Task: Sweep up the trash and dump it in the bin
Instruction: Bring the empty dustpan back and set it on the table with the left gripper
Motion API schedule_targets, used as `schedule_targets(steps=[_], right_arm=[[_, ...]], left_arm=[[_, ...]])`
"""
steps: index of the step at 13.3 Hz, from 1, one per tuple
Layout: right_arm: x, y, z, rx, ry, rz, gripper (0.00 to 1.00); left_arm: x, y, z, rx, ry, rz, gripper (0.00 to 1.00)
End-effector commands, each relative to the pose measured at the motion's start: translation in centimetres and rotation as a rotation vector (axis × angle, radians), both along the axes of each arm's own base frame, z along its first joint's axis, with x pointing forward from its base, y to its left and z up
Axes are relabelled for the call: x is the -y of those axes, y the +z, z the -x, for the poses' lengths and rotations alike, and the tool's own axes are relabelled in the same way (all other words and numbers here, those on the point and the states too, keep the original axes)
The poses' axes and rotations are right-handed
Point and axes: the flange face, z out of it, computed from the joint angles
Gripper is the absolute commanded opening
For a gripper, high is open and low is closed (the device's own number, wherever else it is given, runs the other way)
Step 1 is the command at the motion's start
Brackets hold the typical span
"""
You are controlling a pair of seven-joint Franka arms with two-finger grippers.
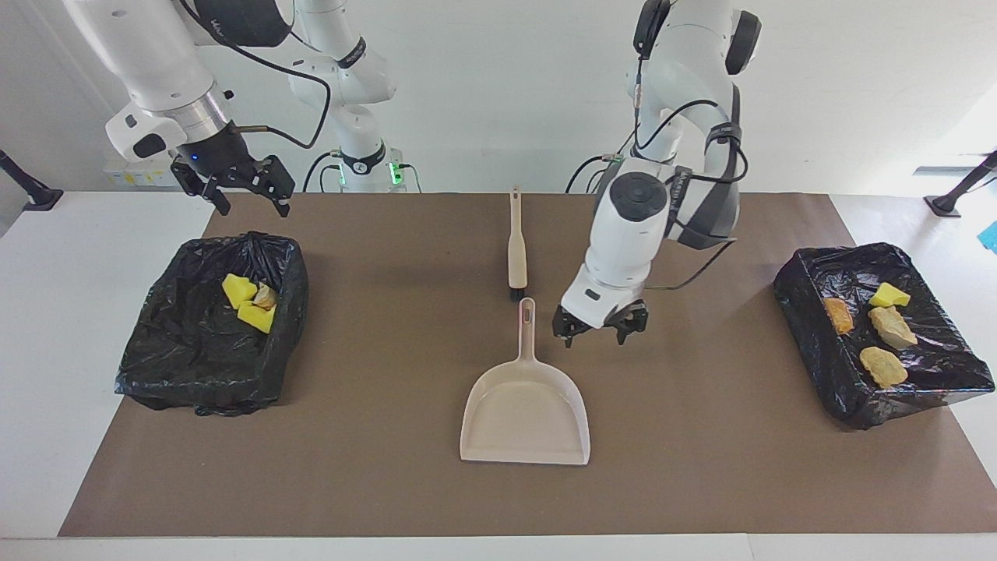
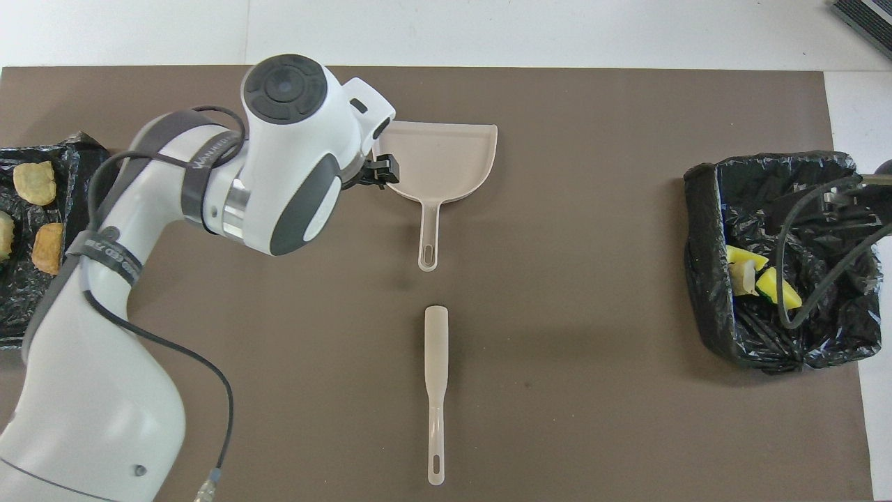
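The beige dustpan [image 1: 523, 405] [image 2: 446, 157] lies flat mid-mat, its handle pointing toward the robots. My left gripper [image 1: 600, 331] [image 2: 380, 171] hangs open and holds nothing, well above the mat beside the handle, toward the left arm's end. The beige hand brush [image 1: 516, 245] [image 2: 435, 390] lies nearer the robots than the dustpan. Yellow sponge trash [image 1: 245, 300] [image 2: 756, 275] sits in the black-bagged bin [image 1: 156, 366] [image 2: 704, 230] at the right arm's end. My right gripper [image 1: 245, 191] waits open above that bin.
A second black-lined tray [image 1: 818, 351] [image 2: 90, 279] at the left arm's end holds several tan, orange-brown and yellow scraps [image 1: 888, 327] [image 2: 35, 183]. The brown mat [image 1: 389, 467] covers the table's middle, with white tabletop around it.
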Motion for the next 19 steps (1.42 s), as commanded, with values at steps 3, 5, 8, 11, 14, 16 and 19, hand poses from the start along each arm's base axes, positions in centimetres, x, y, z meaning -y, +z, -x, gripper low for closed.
schedule_targets(steps=[3,5,8,11,14,16,19], right_arm=[[0.2,0.4,0.2,0.009,0.013,-0.001,1.0],[0.2,0.4,0.2,0.009,0.015,-0.001,1.0],[0.2,0.4,0.2,0.007,0.013,-0.001,1.0],[0.2,0.4,0.2,0.009,0.015,-0.001,1.0],[0.2,0.4,0.2,0.007,0.013,-0.001,1.0],[0.2,0.4,0.2,0.009,0.013,-0.001,1.0],[0.2,0.4,0.2,0.009,0.015,-0.001,1.0]], left_arm=[[-13.8,4.6,-1.5,-0.061,-0.111,-0.006,1.0],[-19.5,7.4,-1.1,-0.067,-0.131,0.005,1.0],[-22.7,10.1,2.1,-0.132,-0.16,-0.001,1.0],[-24.0,11.4,7.7,-0.141,-0.188,-0.004,1.0],[-25.0,13.5,8.8,-0.126,-0.176,-0.004,1.0],[-25.2,15.5,10.3,-0.123,-0.17,-0.005,1.0],[-25.2,17.7,10.3,-0.114,-0.172,-0.005,1.0]])
